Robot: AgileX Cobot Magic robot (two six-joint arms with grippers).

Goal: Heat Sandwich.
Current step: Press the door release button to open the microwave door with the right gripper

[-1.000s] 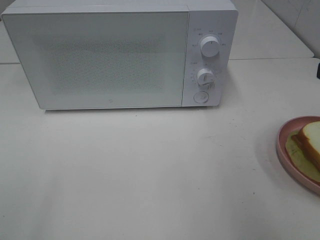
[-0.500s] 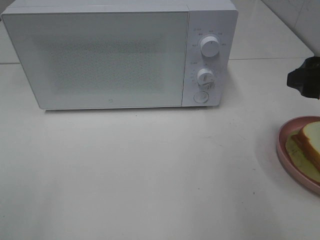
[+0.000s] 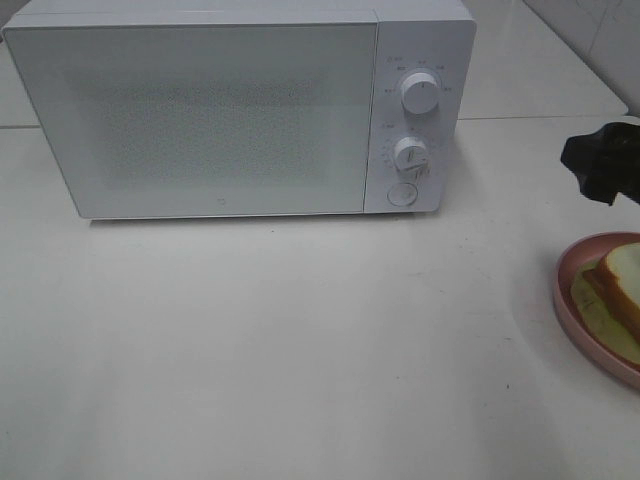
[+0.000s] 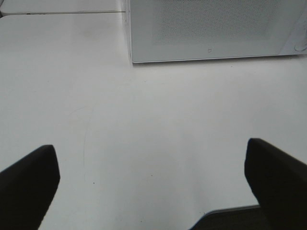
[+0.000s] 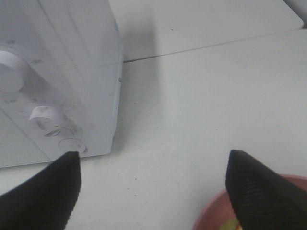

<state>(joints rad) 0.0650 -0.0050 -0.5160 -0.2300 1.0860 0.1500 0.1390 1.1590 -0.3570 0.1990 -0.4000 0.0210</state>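
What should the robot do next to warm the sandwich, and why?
Probably move the right gripper toward the round button on the microwave, which likely opens it. The door looks shut, so the sandwich on the pink plate cannot go in yet, and that open gripper hangs nearest the button.

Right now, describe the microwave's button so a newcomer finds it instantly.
Find the white microwave at the back of the table. On its control panel, the button sits lowest, under two knobs. It is flat and round; the knobs stick out.
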